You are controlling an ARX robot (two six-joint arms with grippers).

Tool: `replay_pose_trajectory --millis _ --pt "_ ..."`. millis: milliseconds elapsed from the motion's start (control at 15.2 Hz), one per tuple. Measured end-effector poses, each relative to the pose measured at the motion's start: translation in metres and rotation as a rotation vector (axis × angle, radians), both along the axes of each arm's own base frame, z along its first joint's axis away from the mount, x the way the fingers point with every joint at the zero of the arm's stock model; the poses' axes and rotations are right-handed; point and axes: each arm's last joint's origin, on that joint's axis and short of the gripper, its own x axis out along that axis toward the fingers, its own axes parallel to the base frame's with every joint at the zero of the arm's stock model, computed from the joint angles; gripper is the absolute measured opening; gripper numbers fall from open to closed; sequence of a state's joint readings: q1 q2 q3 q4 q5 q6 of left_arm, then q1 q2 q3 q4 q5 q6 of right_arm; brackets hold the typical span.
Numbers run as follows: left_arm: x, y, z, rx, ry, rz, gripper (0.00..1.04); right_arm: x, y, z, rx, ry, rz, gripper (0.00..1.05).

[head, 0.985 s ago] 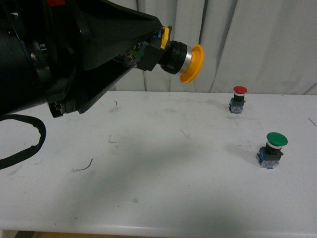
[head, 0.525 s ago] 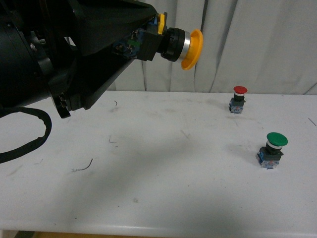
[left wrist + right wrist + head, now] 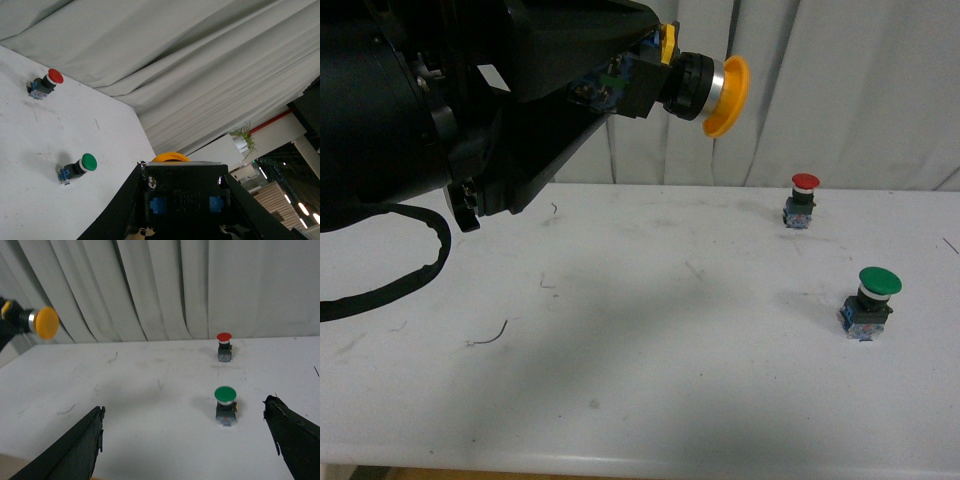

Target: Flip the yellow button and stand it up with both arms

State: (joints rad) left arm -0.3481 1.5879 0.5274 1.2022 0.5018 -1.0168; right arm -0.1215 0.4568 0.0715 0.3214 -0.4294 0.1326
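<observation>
The yellow button (image 3: pixel 705 85) has an orange-yellow cap (silver collar).

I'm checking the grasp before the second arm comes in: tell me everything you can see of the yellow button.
The yellow button hangs in the air, high above the white table, lying sideways: its orange-yellow mushroom cap faces the robot's right. Behind the cap sit a silver, metal-looking collar, a black neck and a dark block base with blue and yellow parts. The left gripper clamps the base; nothing else touches it.
</observation>
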Motion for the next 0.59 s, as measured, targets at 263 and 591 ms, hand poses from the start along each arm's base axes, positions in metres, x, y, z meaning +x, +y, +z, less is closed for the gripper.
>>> replay_pose_trajectory --millis 263,591 --pt "0.001 0.000 0.000 0.006 0.006 0.000 0.36 0.085 0.016 0.043 0.049 -0.114 -0.007 0.98" --pt "0.002 0.001 0.000 0.008 0.010 0.006 0.36 0.139 0.042 0.072 0.196 -0.182 0.176 0.98"
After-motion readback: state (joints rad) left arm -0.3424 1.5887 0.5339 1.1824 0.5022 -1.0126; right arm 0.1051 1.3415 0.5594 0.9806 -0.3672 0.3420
